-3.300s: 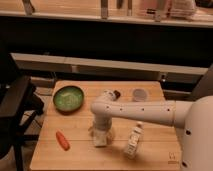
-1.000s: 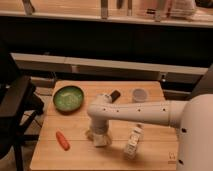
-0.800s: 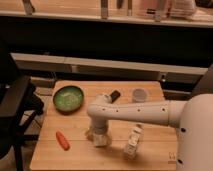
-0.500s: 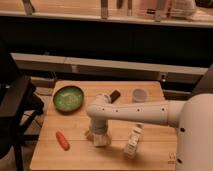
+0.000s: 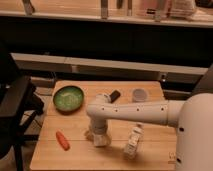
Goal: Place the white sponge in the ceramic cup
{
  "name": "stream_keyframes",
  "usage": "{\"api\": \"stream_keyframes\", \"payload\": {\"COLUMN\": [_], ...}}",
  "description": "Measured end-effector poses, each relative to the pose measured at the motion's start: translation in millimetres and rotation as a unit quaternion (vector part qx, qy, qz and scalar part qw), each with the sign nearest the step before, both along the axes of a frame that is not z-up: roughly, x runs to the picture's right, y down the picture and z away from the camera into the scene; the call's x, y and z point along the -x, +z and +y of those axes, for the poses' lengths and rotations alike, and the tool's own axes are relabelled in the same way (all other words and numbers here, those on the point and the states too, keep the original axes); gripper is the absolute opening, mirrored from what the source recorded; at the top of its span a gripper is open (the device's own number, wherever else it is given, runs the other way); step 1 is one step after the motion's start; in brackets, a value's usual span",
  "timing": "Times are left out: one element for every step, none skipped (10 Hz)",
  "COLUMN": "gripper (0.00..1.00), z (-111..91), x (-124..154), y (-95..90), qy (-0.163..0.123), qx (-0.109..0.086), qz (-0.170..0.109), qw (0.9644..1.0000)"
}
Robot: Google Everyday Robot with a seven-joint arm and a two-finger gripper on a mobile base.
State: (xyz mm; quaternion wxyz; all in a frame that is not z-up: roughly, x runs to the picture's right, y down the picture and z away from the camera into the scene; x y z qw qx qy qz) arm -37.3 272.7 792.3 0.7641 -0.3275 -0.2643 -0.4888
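The white sponge (image 5: 101, 141) lies on the wooden table (image 5: 150, 150), front of centre, partly covered by my gripper. My gripper (image 5: 96, 136) points straight down at the end of the white arm and sits on or around the sponge. The ceramic cup (image 5: 139, 94) is small, white and round. It stands upright at the back right of the table, well apart from the gripper and the sponge.
A green bowl (image 5: 68, 97) sits at the back left. An orange carrot (image 5: 62, 140) lies at the front left. A white labelled bottle (image 5: 132, 141) leans just right of the sponge. A small dark object (image 5: 115, 94) lies near the cup. A dark chair (image 5: 17, 107) stands left of the table.
My gripper has sunk a little and shifted slightly left onto the sponge, then held still. Nothing else has moved.
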Motion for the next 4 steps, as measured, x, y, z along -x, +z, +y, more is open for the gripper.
{"api": "stream_keyframes", "payload": {"gripper": [0.80, 0.80, 0.80, 0.78], "z": [0.3, 0.2, 0.3, 0.2], "x": [0.0, 0.0, 0.5, 0.5], "y": [0.0, -0.2, -0.3, -0.5], "qy": [0.000, 0.000, 0.000, 0.000], "qx": [0.001, 0.002, 0.002, 0.003], "qz": [0.000, 0.000, 0.000, 0.000], "qw": [1.0000, 1.0000, 1.0000, 1.0000]}}
